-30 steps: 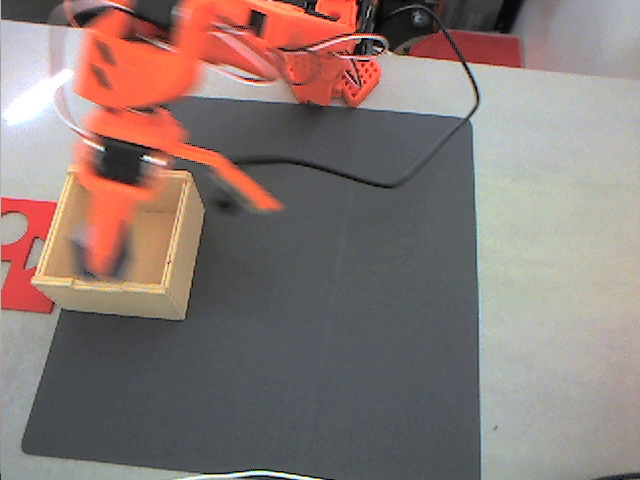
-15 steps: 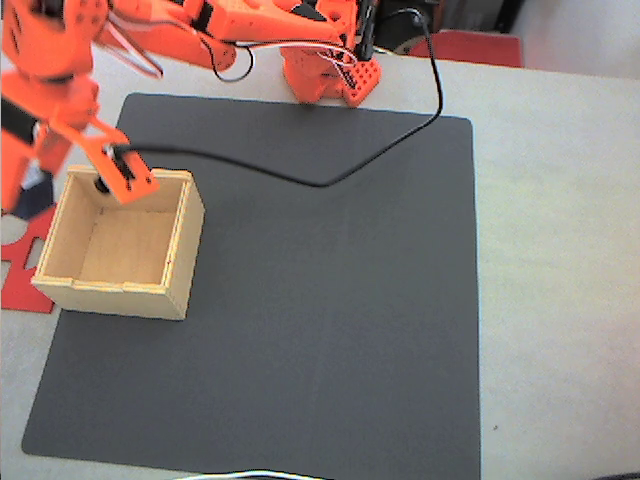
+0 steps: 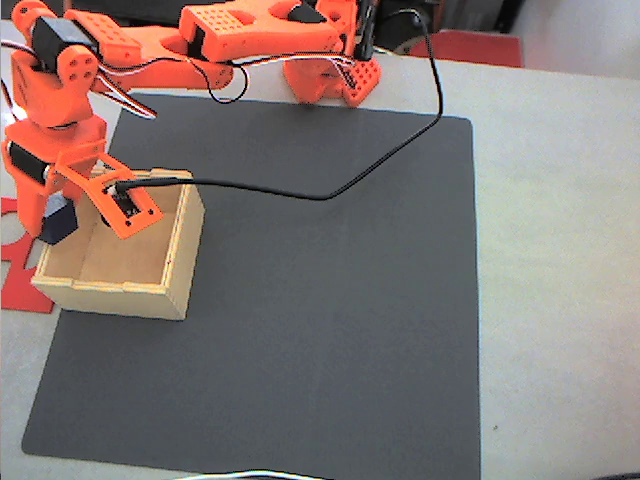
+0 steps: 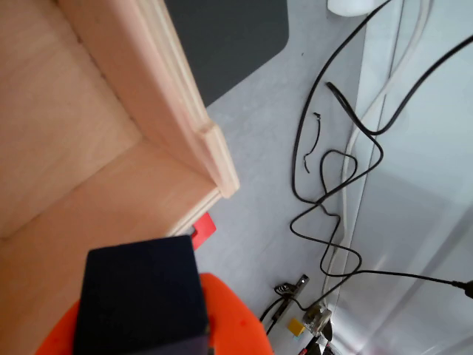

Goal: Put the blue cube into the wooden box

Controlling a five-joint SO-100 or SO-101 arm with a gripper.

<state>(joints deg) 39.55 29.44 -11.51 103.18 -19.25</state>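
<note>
The orange robot arm's gripper [image 3: 62, 215] has its jaws clamped on the small dark blue cube [image 3: 58, 218], which hangs over the left edge of the pale wooden box with thin walls [image 3: 178, 262] in the fixed view. The box sits on the left side of a flat dark grey mat [image 3: 340, 320], with a flat red cut-out shape [image 3: 14, 270] just beside it. In the wrist view the cube [image 4: 142, 288] is close up above the box's inside wall [image 4: 89, 192], and thin black cables [image 4: 332, 185] lie on the grey table [image 4: 259, 148].

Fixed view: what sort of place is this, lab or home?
Likely a hobby or lab workbench: an orange 3D-printed arm on a grey tabletop, a dark square mat, and loose black cables trailing beside it.
</note>
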